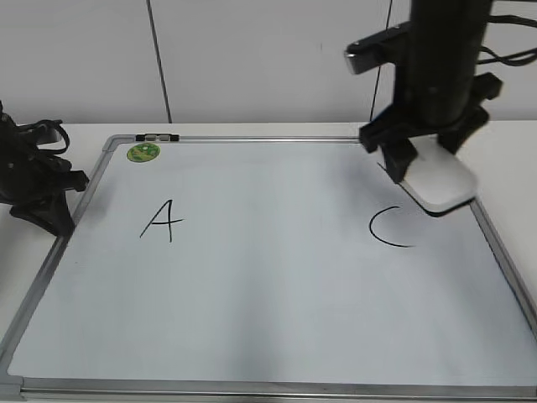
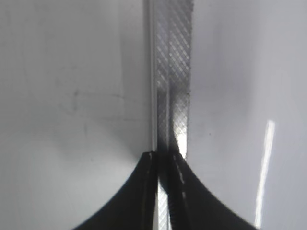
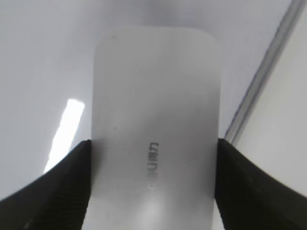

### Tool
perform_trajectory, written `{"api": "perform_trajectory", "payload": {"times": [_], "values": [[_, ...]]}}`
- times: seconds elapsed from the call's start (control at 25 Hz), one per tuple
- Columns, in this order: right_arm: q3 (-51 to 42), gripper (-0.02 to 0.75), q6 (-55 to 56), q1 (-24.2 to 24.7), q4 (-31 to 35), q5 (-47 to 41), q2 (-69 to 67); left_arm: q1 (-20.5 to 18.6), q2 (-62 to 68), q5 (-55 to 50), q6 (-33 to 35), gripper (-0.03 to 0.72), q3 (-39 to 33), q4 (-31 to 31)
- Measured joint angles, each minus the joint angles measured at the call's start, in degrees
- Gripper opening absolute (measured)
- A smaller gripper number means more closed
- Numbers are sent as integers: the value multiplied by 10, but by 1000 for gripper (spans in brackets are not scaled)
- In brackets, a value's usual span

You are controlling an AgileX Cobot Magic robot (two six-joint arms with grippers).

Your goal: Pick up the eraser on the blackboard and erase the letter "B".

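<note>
right gripper (image 3: 152,158) pinching white rounded plastic eraser (image 1: 438,181) | upper right of frame, above black "c" (image 1: 390,227) | no "b" visible | left gripper (image 2: 163,160) pressed together

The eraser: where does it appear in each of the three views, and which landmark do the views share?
Exterior view: the eraser is at right, between the right gripper fingers, above the letter C.
Left wrist view: not in it.
Right wrist view: the eraser fills the centre, held at both sides.
Shared landmark: the blackboard's silver frame.
</note>
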State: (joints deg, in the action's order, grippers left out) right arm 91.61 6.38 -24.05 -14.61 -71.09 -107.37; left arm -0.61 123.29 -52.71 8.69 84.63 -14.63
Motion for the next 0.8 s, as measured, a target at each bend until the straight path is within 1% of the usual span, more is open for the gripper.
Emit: {"api": "perform_trajectory", "payload": {"times": [0.08,0.24,0.36,0.52,0.64,0.8], "values": [[-44,540,6,27,-1,8,28,0,0,0,0,26,0,0],[-128,540,11,88,17,57,75,0,0,0,0,26,0,0],[-171,540,13,135,35,93,95,0,0,0,0,26,0,0],[-215,540,13,179,43,132,103,0,0,0,0,26,0,0],[-245,540,13,199,62,186,103,0,0,0,0,26,0,0],[-275,540,4,202,99,261,103,0,0,0,0,26,0,0]]}}
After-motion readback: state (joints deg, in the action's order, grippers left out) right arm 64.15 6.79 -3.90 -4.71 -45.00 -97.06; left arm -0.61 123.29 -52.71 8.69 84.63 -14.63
